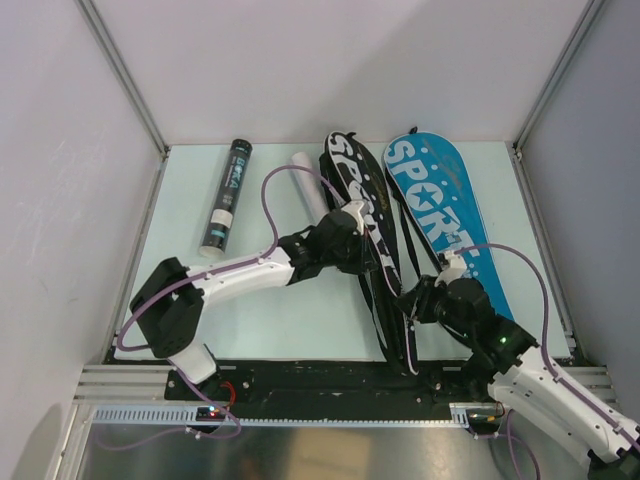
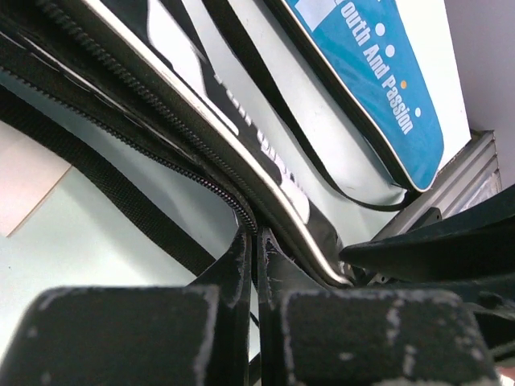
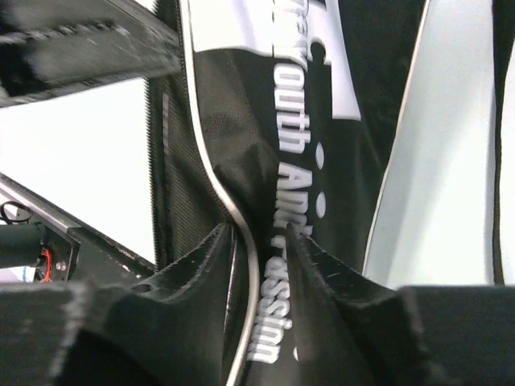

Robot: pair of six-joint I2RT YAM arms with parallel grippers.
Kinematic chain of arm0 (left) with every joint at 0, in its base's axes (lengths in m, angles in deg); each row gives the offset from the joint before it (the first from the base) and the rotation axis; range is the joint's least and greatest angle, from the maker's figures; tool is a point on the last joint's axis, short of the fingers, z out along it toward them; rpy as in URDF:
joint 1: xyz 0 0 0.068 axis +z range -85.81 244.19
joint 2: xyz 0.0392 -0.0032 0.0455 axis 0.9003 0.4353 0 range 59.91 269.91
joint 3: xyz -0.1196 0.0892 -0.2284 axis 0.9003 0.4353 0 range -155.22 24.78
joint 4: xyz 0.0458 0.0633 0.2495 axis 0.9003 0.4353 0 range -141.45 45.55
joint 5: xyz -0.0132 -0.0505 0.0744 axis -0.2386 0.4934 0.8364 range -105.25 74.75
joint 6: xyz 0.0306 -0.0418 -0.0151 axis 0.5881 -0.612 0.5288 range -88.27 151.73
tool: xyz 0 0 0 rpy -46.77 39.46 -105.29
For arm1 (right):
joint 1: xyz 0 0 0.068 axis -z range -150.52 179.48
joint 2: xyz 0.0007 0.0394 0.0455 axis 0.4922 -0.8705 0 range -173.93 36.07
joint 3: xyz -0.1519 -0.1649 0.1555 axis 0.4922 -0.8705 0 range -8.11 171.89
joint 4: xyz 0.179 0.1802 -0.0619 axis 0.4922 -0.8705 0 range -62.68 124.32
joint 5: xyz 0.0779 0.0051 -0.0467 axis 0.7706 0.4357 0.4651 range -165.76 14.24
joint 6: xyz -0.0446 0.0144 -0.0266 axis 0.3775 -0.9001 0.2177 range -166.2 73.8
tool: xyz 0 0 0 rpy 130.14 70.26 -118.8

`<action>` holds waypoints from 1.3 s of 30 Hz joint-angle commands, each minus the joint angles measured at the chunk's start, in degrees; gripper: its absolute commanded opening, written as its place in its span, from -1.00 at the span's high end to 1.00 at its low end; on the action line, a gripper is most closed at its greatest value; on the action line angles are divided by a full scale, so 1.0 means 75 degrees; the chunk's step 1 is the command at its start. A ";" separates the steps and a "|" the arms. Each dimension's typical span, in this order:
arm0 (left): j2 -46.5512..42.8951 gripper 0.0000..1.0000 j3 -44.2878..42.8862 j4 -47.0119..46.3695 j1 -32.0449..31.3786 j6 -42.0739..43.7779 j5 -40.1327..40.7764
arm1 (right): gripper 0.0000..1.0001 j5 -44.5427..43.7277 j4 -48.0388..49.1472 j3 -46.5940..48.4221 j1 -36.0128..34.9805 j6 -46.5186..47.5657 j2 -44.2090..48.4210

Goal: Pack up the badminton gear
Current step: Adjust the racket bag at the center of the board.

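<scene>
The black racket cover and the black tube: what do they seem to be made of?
Black racket cover: probably woven synthetic fabric, matte; a weave, pale piping and a zipper show. Black tube: perhaps plastic or coated card, smooth with labels; too small to tell.

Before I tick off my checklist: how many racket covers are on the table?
2. The black cover lies in the middle; the blue cover lies beside it on the right. Another could hide underneath.
</scene>
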 commanded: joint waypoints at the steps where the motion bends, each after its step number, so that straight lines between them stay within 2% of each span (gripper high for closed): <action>1: -0.0610 1.00 -0.0022 -0.0573 -0.0095 0.0035 -0.0193 | 0.07 -0.0151 0.0398 0.0623 -0.0010 0.0637 0.0101; 4: -0.0497 1.00 -0.0114 -0.0578 -0.0092 -0.0042 -0.0167 | -0.31 -0.0168 0.0584 0.0826 -0.0054 0.1068 -0.0244; 8: -0.0394 1.00 -0.0220 -0.0581 -0.0083 -0.0119 -0.0078 | -0.63 -0.0368 0.0828 0.1022 -0.0478 0.1560 -0.0691; 11: -0.0372 1.00 -0.0275 -0.0582 -0.0064 -0.0168 -0.0042 | -0.83 -0.0978 0.0925 0.1119 -0.1041 0.1837 -0.0893; 18: -0.0327 1.00 -0.0400 -0.0582 -0.0045 -0.0231 -0.0031 | -0.82 -0.3813 0.0614 0.1493 -0.2910 0.2169 -0.1840; 23: -0.0318 1.00 -0.0467 -0.0562 -0.0040 -0.0296 -0.0027 | -0.75 -0.5287 0.0274 0.1881 -0.3808 0.2120 -0.2969; 26: -0.0344 1.00 -0.0487 -0.0548 -0.0028 -0.0334 -0.0019 | -0.60 -0.5898 -0.0091 0.2146 -0.3990 0.1868 -0.3483; 28: -0.0366 1.00 -0.0504 -0.0547 -0.0017 -0.0346 -0.0041 | -0.26 -0.6124 -0.0151 0.2214 -0.4033 0.1751 -0.3605; 31: -0.0420 0.99 -0.0596 -0.0470 0.0038 -0.0265 -0.0147 | 0.58 -0.6363 -0.0155 0.2227 -0.4090 0.1711 -0.3463; 32: -0.0471 0.95 -0.0637 -0.0421 0.0073 -0.0194 -0.0181 | 0.77 -0.6396 -0.0136 0.2226 -0.4096 0.1731 -0.3372; 33: -0.0520 0.82 -0.0686 -0.0343 0.0143 -0.0141 -0.0210 | 0.88 -0.6407 -0.0108 0.2207 -0.4099 0.1805 -0.3228; 36: -0.0788 0.41 -0.0848 -0.0096 0.0417 0.0094 -0.0265 | 0.99 -0.6145 0.0078 0.2065 -0.4019 0.2066 -0.2760; 39: -0.0999 0.17 -0.1229 0.0371 0.0781 0.0601 -0.0471 | 1.00 -0.5628 0.0219 0.1818 -0.3747 0.2137 -0.2221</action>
